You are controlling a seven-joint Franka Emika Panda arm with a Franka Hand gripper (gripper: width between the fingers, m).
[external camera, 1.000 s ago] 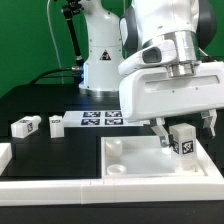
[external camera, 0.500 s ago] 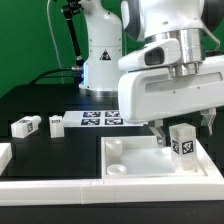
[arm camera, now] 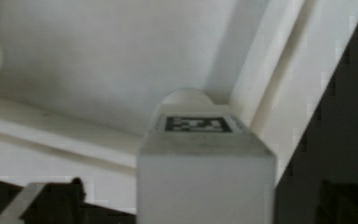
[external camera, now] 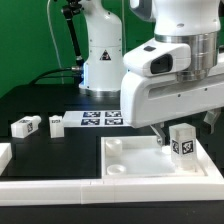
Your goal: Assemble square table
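First, the exterior view: a white leg (external camera: 182, 140) stands upright, long axis vertical, tag facing the camera, inside the square table top (external camera: 140, 166), which lies by the black table's (external camera: 40, 150) front edge. The gripper (external camera: 178, 130) hangs over the leg (open). A second leg (external camera: 25, 126) and a third leg (external camera: 57, 124) lie near the marker board (external camera: 100, 118). A green wall (external camera: 25, 40) stands behind. Next, the wrist view: the leg's (arm camera: 202, 175) plain end faces the camera.

Thin flat white marker board (external camera: 97, 119) with black tags: flat on the black table (external camera: 35, 102), behind the gripper (external camera: 184, 131), toward the exterior view's left. Long low white border wall (external camera: 100, 184): before the gripper, nearest the camera.
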